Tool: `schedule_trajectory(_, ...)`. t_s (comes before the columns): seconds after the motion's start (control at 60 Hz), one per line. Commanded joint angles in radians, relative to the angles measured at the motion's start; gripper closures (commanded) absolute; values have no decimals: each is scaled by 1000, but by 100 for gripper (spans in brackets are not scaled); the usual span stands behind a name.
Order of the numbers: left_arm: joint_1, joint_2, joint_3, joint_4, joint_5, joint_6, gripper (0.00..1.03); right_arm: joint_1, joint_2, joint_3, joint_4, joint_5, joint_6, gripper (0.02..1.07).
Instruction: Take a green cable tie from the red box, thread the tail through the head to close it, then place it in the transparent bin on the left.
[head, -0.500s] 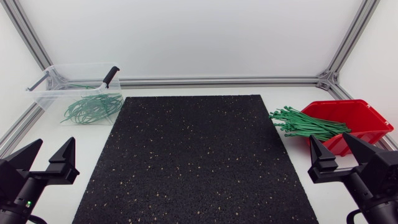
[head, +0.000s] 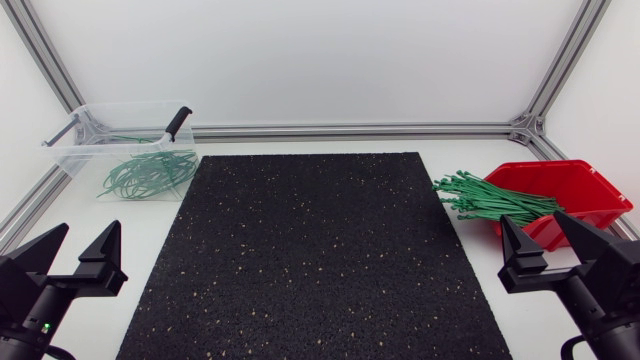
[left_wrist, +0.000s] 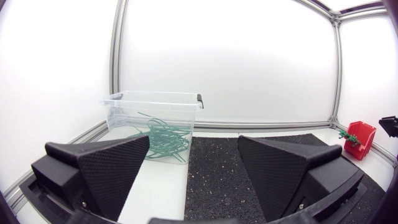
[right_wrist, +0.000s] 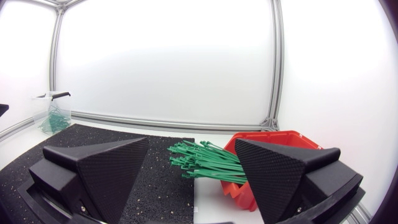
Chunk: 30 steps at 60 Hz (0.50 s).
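Observation:
A red box at the table's right holds a bundle of straight green cable ties whose heads stick out over its left rim toward the mat. In the right wrist view the red box and the cable ties lie just ahead of my right gripper. My right gripper stands open and empty in front of the box. The transparent bin at the back left holds several closed green ties. My left gripper rests open and empty at the front left, with the bin ahead.
A black speckled mat covers the middle of the table. The bin has a black clip handle on its right rim. An aluminium frame rail runs along the table's back edge.
The right gripper has shifted very slightly to the right. Nothing else has moved.

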Motion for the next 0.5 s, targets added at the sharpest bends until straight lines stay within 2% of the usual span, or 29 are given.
schedule_trajectory(0.0, -6, -6, -38, -22, 5, 5, 4, 8, -12, 68, -12, -1, -14, 5)
schedule_trajectory(0.2, -6, -4, -38, -22, 5, 5, 4, 8, 24, 157, -51, 10, -14, 5)
schedule_trajectory(0.483, -6, -4, -38, -22, 5, 5, 4, 7, 278, 366, -126, 16, -14, 5)
